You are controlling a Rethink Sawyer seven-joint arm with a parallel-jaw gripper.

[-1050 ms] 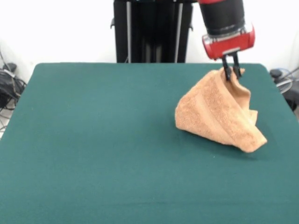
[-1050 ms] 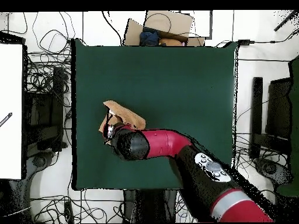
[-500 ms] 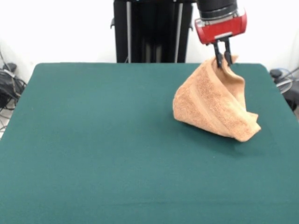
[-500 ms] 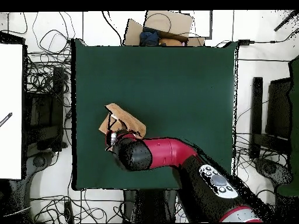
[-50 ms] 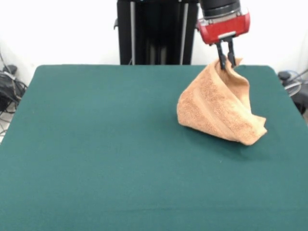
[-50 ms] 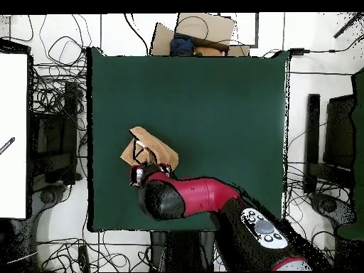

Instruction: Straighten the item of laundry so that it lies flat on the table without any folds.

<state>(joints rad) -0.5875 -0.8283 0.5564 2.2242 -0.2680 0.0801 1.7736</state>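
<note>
The item of laundry point(image 5: 219, 108), a light orange-tan terry towel, hangs in a tent shape with its top corner lifted. Its lower folds rest on the dark green table point(image 5: 106, 154) at the right side of the front view. My gripper point(image 5: 225, 61) is shut on the towel's top corner, well above the tabletop. From overhead, the towel point(image 6: 153, 147) shows at the table's left part, partly covered by my red and black arm point(image 6: 192, 197). The table point(image 6: 227, 106) spreads wide around it.
Cables and equipment point(image 6: 53, 106) lie beside the table's left edge in the overhead view. A cardboard box point(image 6: 195, 34) sits beyond the table's top edge there. The towel is near the table's right edge point(image 5: 288, 103) in the front view.
My gripper has risen and shifted slightly left in the front view, pulling the towel's corner higher. The towel's lower fold has drawn in a little.
</note>
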